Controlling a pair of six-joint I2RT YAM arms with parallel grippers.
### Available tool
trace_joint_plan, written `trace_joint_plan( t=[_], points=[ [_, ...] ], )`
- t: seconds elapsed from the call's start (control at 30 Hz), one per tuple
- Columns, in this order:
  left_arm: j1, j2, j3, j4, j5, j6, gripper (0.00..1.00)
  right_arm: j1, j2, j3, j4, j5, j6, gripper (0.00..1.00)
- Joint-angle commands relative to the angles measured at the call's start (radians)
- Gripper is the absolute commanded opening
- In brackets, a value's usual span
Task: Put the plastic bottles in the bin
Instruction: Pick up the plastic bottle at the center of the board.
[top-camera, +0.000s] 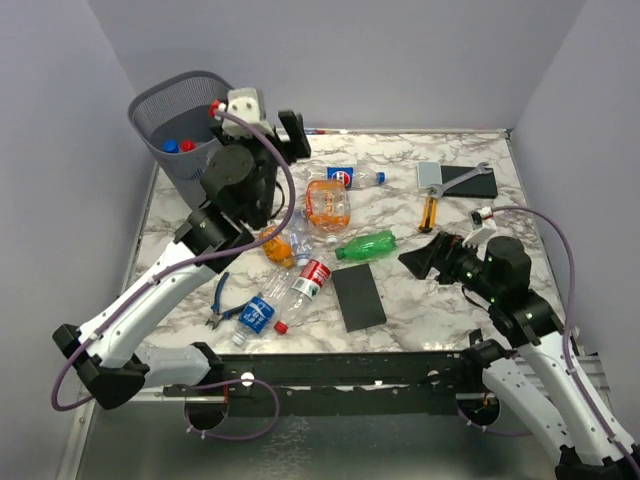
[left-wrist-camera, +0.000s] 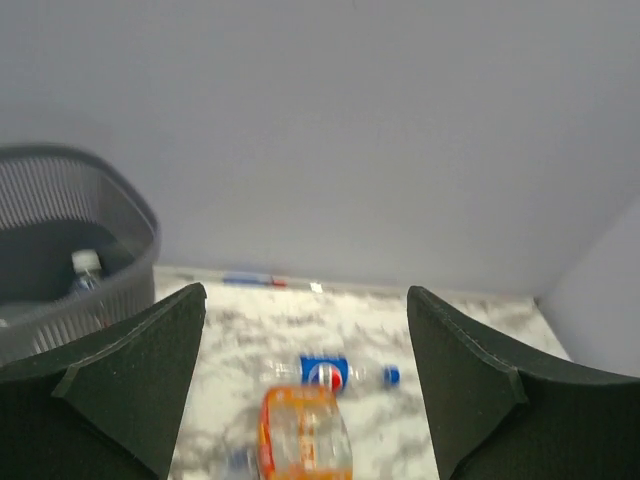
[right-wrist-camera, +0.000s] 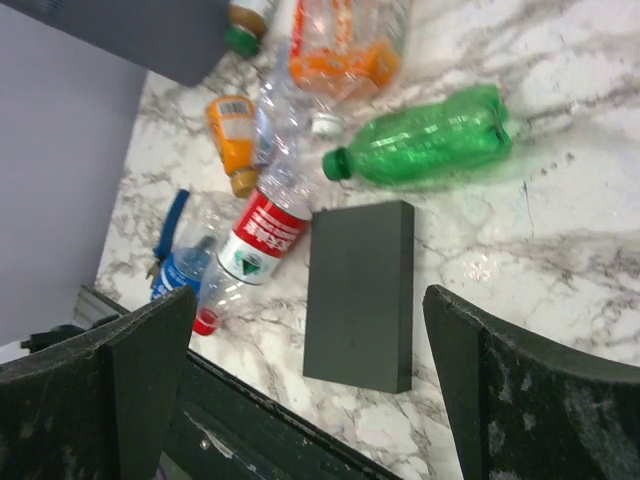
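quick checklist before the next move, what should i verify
1. Left gripper empty, fingers apart: ok.
2. Right gripper empty, fingers apart: ok.
3. Bin upright at the far left corner: ok.
4. Green bottle lying free ahead of the right gripper, nothing on top: ok.
5. Room for the fingers between the green bottle and the black slab beside it: cannot tell.
6. All bottles binned: not ok, several lie on the table.
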Motion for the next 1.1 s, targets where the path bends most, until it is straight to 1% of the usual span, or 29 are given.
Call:
trace_joint_plan(
  t=[0.0,0.17,0.2,0.3,0.37,0.47,0.57,0.67,0.83,0.9,1.0,1.07],
  points=[
    [-0.038,-0.106,-0.232,-0.255,0.189,-0.191,0.83,0.006,0.081,0.020,-0.061,0.015,0.001,0.99],
    [-0.039,-0.275,-0.530,-0.256,0.311,-0.349,0.85,0.006,0.093,-0.072,0.033,0.034,0.085,0.99],
    [-0.040,-0.301,-0.560,-0.256,0.323,-0.375,0.86,0.006,0.101,-0.089,0.043,0.053,0.118,0.99],
    [-0.039,-0.391,-0.707,-0.227,0.354,-0.449,0.91,0.006,0.135,-0.149,0.082,0.074,0.208,0.99],
    [-0.040,-0.446,-0.785,-0.189,0.351,-0.523,0.98,0.006,0.158,-0.198,0.145,0.061,0.259,0.99],
    [-0.040,-0.514,-0.882,-0.096,0.408,-0.558,0.99,0.006,0.219,-0.270,0.289,0.029,0.329,0.97],
    [-0.039,-0.550,-0.933,-0.063,0.444,-0.555,0.99,0.006,0.317,-0.283,0.379,0.054,0.360,0.96],
    [-0.040,-0.579,-0.954,-0.061,0.476,-0.519,0.99,0.006,0.416,-0.211,0.387,0.096,0.296,0.95],
    [-0.038,-0.656,-1.007,-0.062,0.479,-0.501,0.99,0.007,0.521,-0.015,0.282,0.232,0.063,0.96],
    [-0.038,-0.684,-1.033,-0.062,0.473,-0.507,0.99,0.007,0.597,0.054,0.248,0.224,-0.029,0.96],
    [-0.040,-0.710,-1.070,-0.068,0.490,-0.526,0.99,0.012,0.723,0.165,0.169,0.152,-0.149,0.95],
    [-0.040,-0.721,-1.084,-0.082,0.504,-0.541,0.99,0.063,0.777,0.225,0.118,0.207,-0.236,0.96]
  ],
)
